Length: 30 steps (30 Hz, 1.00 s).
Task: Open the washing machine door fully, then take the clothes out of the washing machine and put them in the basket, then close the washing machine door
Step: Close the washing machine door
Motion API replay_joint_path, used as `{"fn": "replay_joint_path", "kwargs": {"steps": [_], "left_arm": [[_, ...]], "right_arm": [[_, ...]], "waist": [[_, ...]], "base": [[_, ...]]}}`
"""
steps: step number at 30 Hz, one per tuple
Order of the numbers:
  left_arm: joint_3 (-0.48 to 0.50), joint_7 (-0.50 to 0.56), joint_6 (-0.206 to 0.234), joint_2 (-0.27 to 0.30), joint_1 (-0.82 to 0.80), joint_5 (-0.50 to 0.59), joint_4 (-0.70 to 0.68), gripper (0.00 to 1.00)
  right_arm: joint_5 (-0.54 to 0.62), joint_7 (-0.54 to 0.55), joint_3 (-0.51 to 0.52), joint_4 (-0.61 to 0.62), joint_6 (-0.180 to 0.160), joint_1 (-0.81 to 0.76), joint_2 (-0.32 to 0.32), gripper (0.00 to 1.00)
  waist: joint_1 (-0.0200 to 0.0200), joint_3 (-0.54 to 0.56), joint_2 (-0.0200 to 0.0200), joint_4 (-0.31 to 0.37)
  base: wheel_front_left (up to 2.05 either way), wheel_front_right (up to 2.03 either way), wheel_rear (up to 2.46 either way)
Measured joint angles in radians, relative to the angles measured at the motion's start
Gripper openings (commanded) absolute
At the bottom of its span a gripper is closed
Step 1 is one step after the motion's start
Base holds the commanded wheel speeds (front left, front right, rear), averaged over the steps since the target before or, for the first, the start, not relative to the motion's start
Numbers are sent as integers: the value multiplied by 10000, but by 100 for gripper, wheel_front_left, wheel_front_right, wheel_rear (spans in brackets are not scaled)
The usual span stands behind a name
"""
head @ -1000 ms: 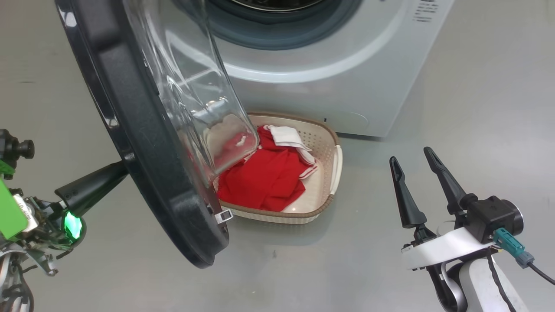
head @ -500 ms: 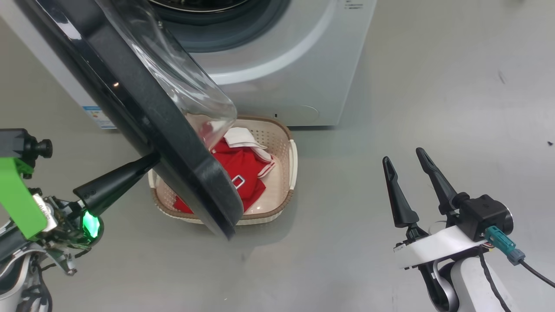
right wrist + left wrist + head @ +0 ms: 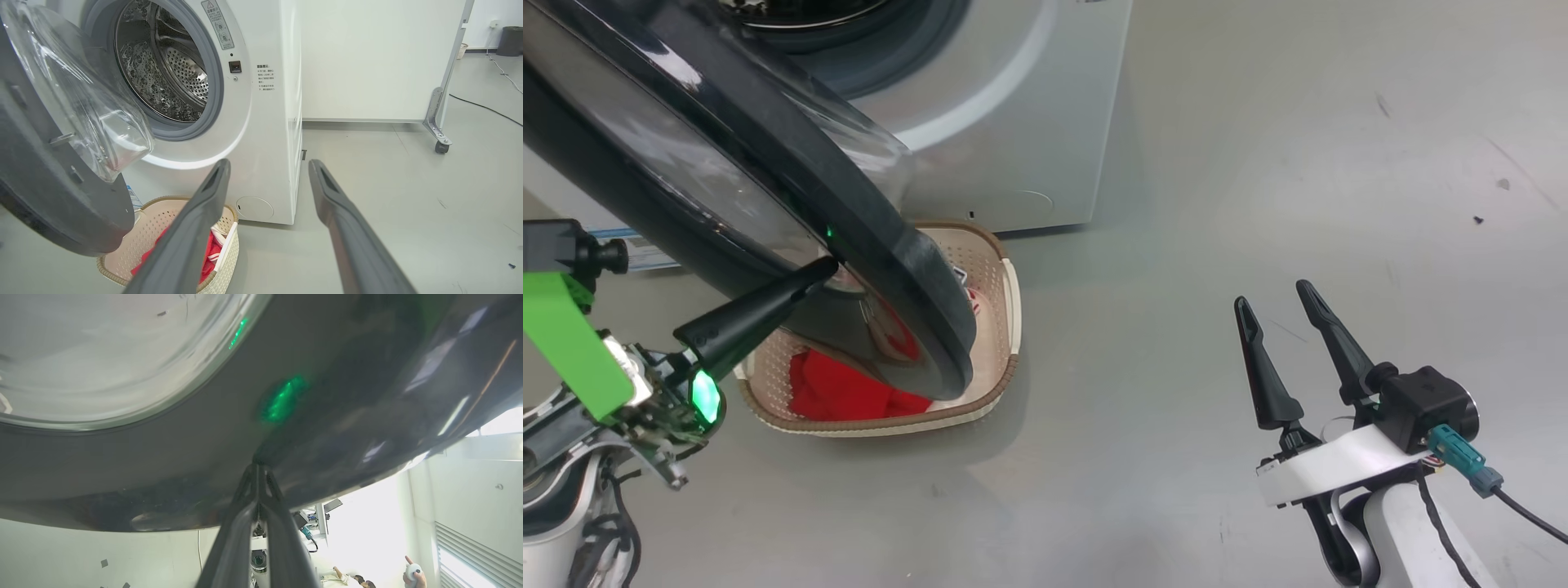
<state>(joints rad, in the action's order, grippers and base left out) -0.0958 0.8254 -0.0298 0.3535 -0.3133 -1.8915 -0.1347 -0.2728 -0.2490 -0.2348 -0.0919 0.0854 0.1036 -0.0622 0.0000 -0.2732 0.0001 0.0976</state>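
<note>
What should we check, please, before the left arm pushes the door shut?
1. Clothes in basket: ok.
2. Drum empty: ok, as far as the right wrist view shows.
3. Left gripper, jaws together, on door's outer face: ok.
4. Right gripper clear of door, jaws apart: ok.
5. Basket clear of door's swing: cannot tell.
6. Door latched: not ok, ajar.

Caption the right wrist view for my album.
Open right gripper facing the washing machine, door partly open, red clothes in the basket.
</note>
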Motion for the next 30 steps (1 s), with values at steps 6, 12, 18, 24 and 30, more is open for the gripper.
{"fn": "replay_joint_path", "kwargs": {"steps": [6, 12, 18, 24, 30], "left_arm": [[81, -230, 178, -146, -417, 15, 136, 0], [213, -495, 512, -203, -1092, 42, 284, 0], [268, -685, 706, -199, -1722, 134, 389, 0], [389, -924, 865, -194, -2481, 510, 692, 0], [512, -1160, 953, -155, -3064, 646, 1104, 0]], "right_arm": [[-109, -4, -6, 38, 0, 162, 19, 100], [-251, -31, 10, 165, 0, 322, 46, 100], [-324, -31, 15, 257, 2, 523, 61, 100], [-372, -31, 0, 316, 4, 730, 81, 100], [-441, -31, -23, 330, 13, 806, 107, 100]], "waist": [[0, -176, 0, 396], [0, -501, 0, 725], [0, -811, 0, 1013], [0, -1168, 0, 1380], [0, -1465, 0, 1756]], "base": [[0, 0, 0], [0, 0, 0], [0, 0, 0], [0, 0, 0], [0, 0, 0]]}}
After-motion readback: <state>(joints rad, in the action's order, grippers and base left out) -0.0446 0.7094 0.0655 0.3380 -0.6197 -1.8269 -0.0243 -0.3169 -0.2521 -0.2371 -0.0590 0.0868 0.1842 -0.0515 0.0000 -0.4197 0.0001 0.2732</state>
